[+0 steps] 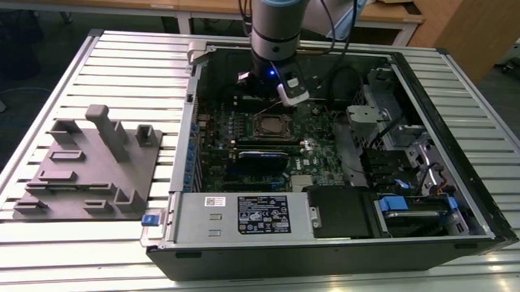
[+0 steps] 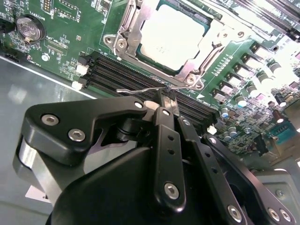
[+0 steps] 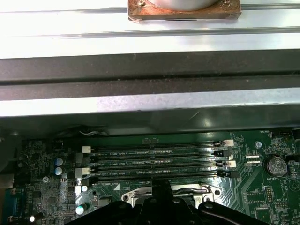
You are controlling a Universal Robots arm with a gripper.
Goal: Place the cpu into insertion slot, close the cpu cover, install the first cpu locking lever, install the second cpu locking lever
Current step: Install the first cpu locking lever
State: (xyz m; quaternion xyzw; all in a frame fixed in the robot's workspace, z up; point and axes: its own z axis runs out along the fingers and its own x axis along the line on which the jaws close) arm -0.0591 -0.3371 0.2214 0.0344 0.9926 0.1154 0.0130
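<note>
Slatted table (image 1: 122, 61) carrying an open computer case (image 1: 325, 264). In the exterior view, the gripper (image 2: 165, 96) hangs at 12 o'clock from the insertion slot (image 1: 272, 126). The cpu (image 2: 171, 35) sits in the slot, with the cpu cover (image 2: 132, 35) apparently down around it. The gripper, drawn narrow, pinches 1 thin wire locking lever (image 2: 140, 89). Latching looks unfinished.
</note>
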